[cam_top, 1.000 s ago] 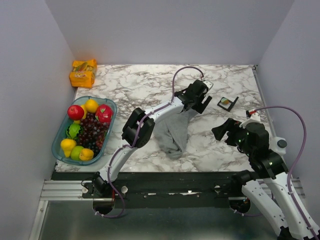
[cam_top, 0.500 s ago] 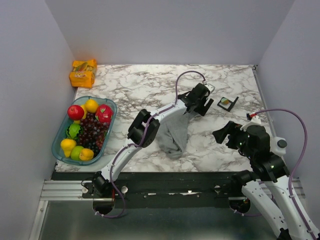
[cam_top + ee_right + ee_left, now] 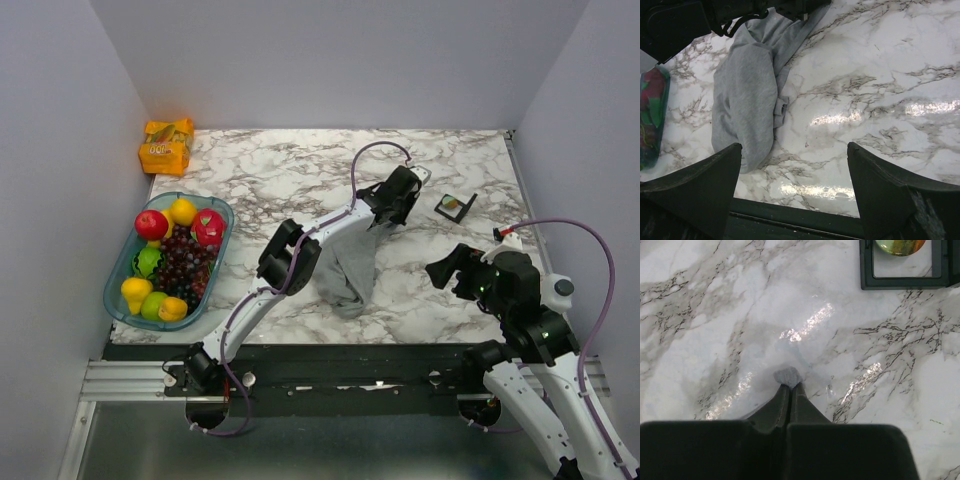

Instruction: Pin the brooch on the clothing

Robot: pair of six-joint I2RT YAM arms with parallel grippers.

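Fingers of the left end effector (image 3: 790, 390) were pressed together, pinching a small tuft of the plain light-grey soft-knit sleeveless tank top (image 3: 786, 375) just over the white marble-patterned tabletop (image 3: 715, 315); from overhead, that pinch sat at the garment's far end, while the rest lay bunched in a crumpled strip reaching toward the near edge; such cloth looked light and limp, likely to stretch and sag from a single pinch, so a strap or hem seemed the better hold, and it would probably need spreading flat before any pinning.

Beyond the fingertips, near but not touching the cloth, lay the small round green, orange and red brooch (image 3: 900, 246), held in its small black square see-through frame; the badge seemed stiff, light and glossy, so probably slippery on its face; gripping its rim, or the frame's edge, looked safest.

Further out, the right end effector (image 3: 795, 190) hung with fingers spread wide and nothing between them, over the tabletop's near right part, apart from the tank top; the brooch did not show in its wrist view.
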